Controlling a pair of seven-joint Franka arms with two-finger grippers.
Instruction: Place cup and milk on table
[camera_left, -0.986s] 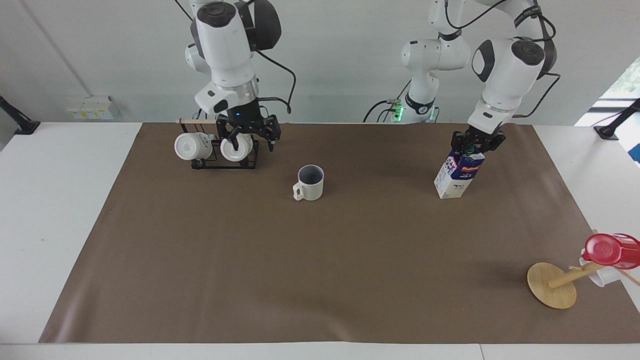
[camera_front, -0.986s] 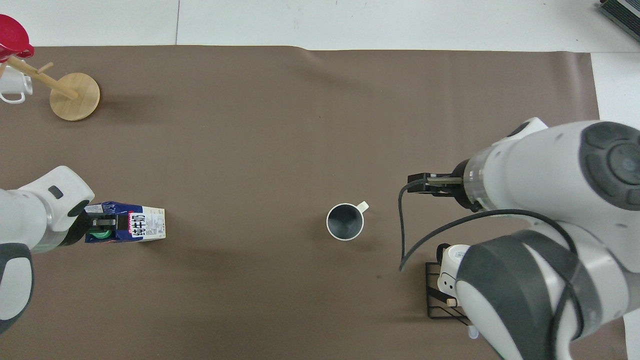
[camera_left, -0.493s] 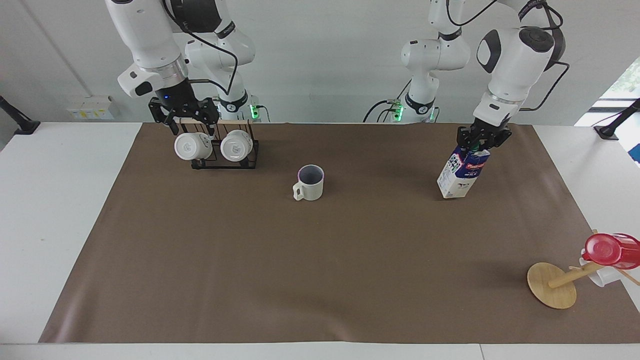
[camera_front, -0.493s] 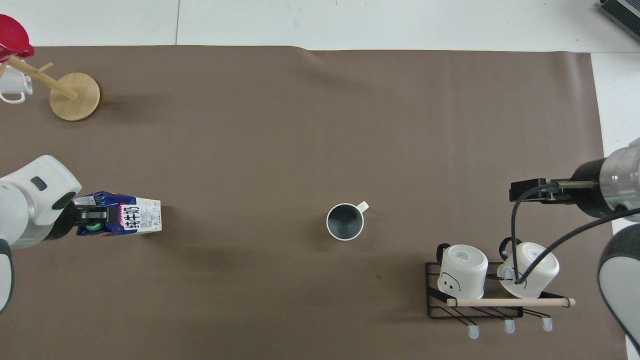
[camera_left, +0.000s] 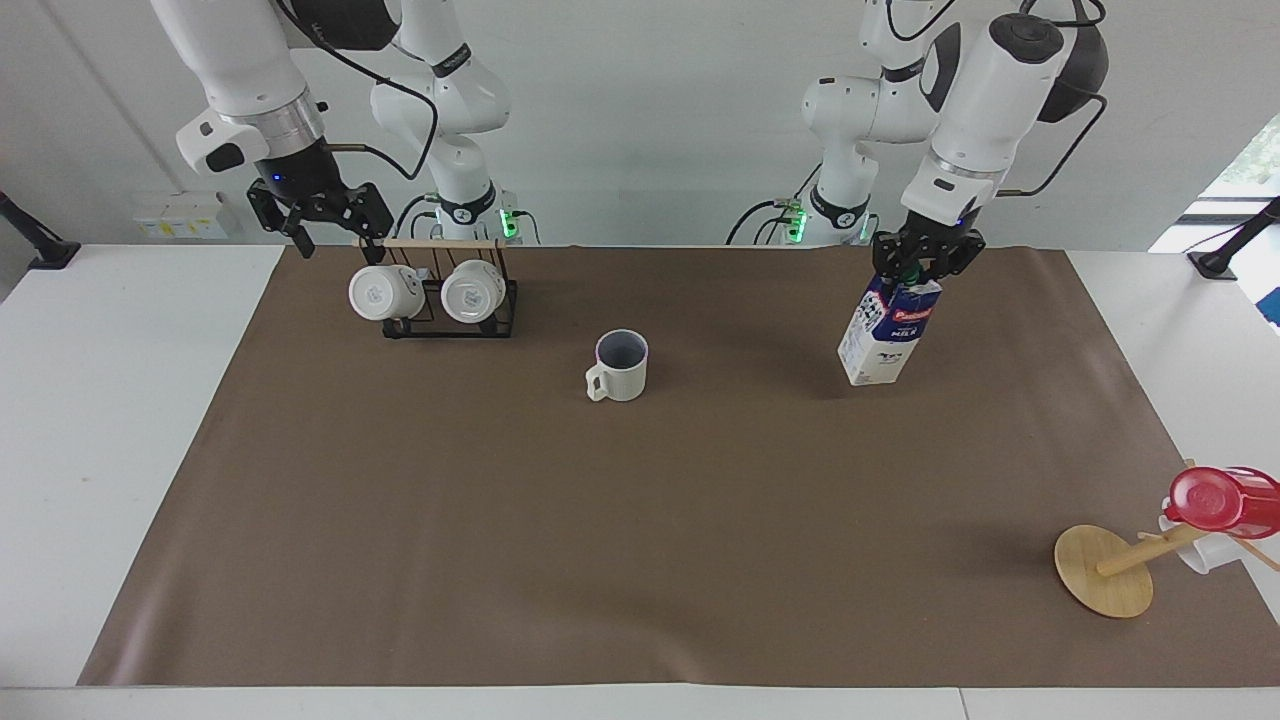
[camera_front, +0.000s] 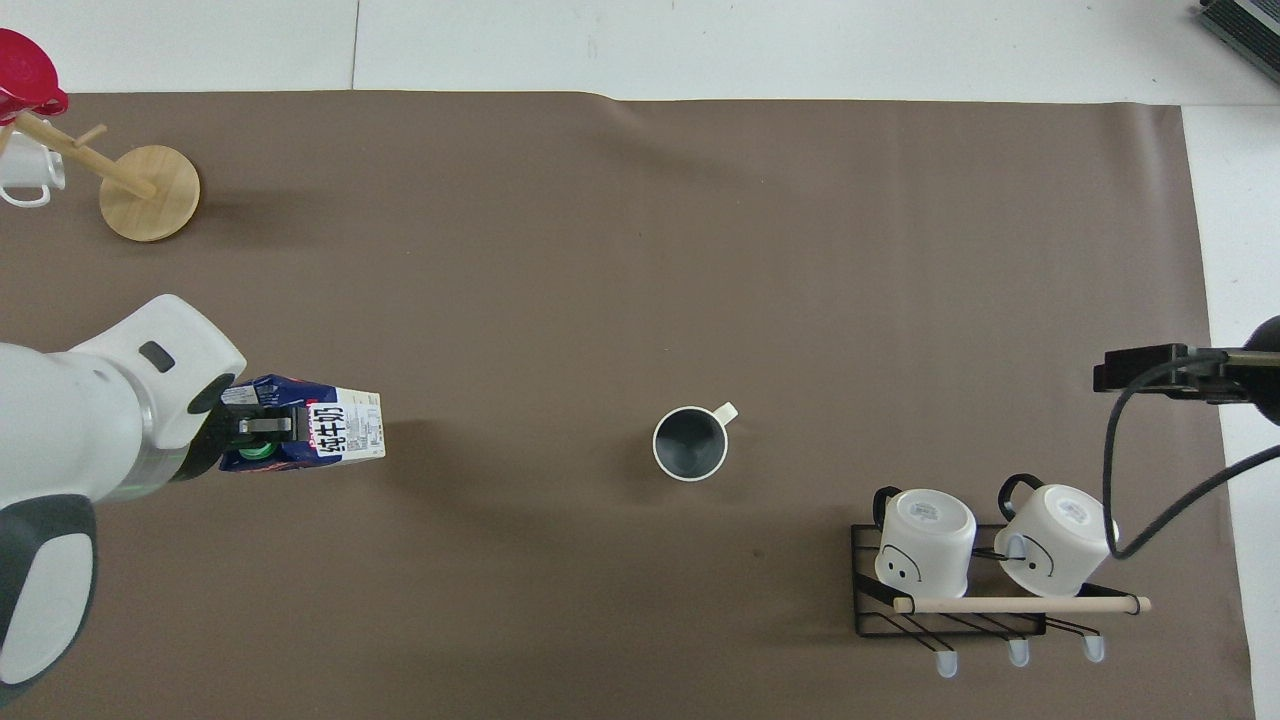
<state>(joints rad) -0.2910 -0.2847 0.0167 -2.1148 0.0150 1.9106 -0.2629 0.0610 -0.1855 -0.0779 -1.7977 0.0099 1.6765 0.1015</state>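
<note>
The cup (camera_left: 620, 366), cream-white with a dark inside, stands upright on the brown mat (camera_left: 600, 550) of the white table (camera_left: 100, 400); it also shows in the overhead view (camera_front: 690, 443). My left gripper (camera_left: 915, 262) is shut on the top of the milk (camera_left: 885, 335), a blue-and-white carton that hangs tilted with its base clear of the mat, beside the cup toward the left arm's end. The carton also shows in the overhead view (camera_front: 320, 437). My right gripper (camera_left: 335, 238) is open and empty, raised over the mat's edge by the mug rack, well apart from the cup.
A black wire rack (camera_left: 450, 322) with two white mugs stands near the robots toward the right arm's end. A wooden mug tree (camera_left: 1105, 570) with a red plastic cup (camera_left: 1220, 498) stands at the mat's corner toward the left arm's end, farther from the robots.
My right gripper has risen and swung from beside the cup to over the rack's outer end. My left gripper has carried the milk sideways toward the cup.
</note>
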